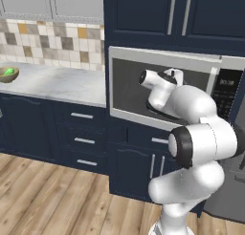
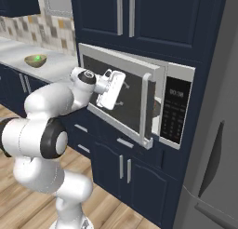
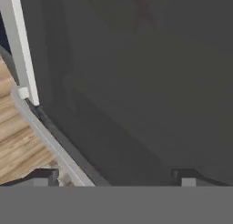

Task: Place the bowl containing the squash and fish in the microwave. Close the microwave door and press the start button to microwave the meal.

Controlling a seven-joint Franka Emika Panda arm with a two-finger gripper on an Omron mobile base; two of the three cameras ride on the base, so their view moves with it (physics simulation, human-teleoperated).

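Note:
The microwave (image 2: pixel 179 74) is built into dark blue cabinets, with its black keypad (image 2: pixel 175 114) on the right. Its door (image 2: pixel 135 95) stands slightly ajar, the handle (image 2: pixel 146 109) edge still out from the frame. My gripper (image 2: pixel 122 90) is open, its fingers against the door's dark glass (image 1: pixel 129 90) near the middle. In the hand view the gripper (image 3: pixel 113 176) has the glass (image 3: pixel 136 82) close in front, with nothing between the fingertips (image 3: pixel 43 176). A faint reddish smear shows through the glass. The bowl, squash and fish are hidden behind the door.
A different bowl (image 1: pixel 8 74) with a bright green item sits on the marble counter (image 1: pixel 57 83) far left. Drawers (image 1: pixel 82 115) lie below the counter and cabinet doors (image 2: pixel 123 167) below the microwave. A grey fridge (image 2: pixel 214 153) stands to the right.

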